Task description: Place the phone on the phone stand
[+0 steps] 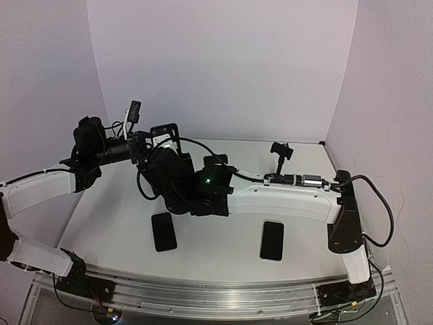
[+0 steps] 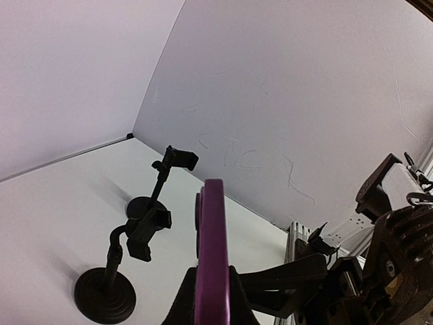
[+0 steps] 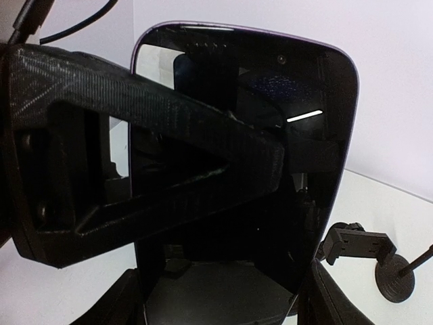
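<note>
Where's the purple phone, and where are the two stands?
purple phone point(image 2: 213, 250): left wrist view, on its purple side edge.
nearer stand point(image 2: 105, 294): left wrist view, on its round base.
farther stand point(image 2: 179, 158): left wrist view, on its clamp head.

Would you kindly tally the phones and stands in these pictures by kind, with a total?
Phones: 3
Stands: 2
Total: 5
</note>
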You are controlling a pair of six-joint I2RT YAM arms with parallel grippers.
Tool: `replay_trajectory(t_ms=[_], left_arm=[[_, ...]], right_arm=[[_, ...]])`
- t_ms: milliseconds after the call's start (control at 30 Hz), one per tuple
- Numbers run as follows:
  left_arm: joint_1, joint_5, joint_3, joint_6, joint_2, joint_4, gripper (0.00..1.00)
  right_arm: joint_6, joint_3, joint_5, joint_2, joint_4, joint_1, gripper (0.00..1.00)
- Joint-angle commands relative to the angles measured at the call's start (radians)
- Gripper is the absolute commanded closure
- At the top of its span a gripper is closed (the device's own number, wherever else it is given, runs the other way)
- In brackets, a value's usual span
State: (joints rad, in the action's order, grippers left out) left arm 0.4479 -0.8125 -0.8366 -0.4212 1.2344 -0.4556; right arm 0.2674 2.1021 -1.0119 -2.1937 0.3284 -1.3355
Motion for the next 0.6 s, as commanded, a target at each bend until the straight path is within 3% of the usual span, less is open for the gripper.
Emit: replay_trajectory(t_ms=[0,133,267,300,433,567], left_arm=[[-0.003,-0.040,-0.029,-0.010,0.000,-0.061,1.00],[-0.006,-0.027,-0.018,-0.027,-0.003,-0.112,1.00],[-0.017,-0.009,-0.032,-0.039,0.028,-0.206,1.00],[-0.021,-0.008,-0.042,-0.051,0.044,-0.234,1.00],[-0.023,-0.021,-0.078,-0.085,0.106,-0.375,1.00],[-0.022,-0.028,-0.131,-0.094,0.180,-0.452,1.00]], right_arm=[[-0.019,0.005,0.000,0.018,-0.086,0.009,0.60],[-0.043,-0.047,0.066,0.069,-0.096,0.034,0.49],[-0.124,-0.101,0.304,0.161,-0.100,0.072,0.08],[-0.133,-0.125,0.358,0.194,-0.100,0.081,0.04],[-0.102,-0.278,0.534,0.354,-0.098,0.127,0.02],[0.013,-0.497,0.582,0.560,-0.098,0.199,0.02]])
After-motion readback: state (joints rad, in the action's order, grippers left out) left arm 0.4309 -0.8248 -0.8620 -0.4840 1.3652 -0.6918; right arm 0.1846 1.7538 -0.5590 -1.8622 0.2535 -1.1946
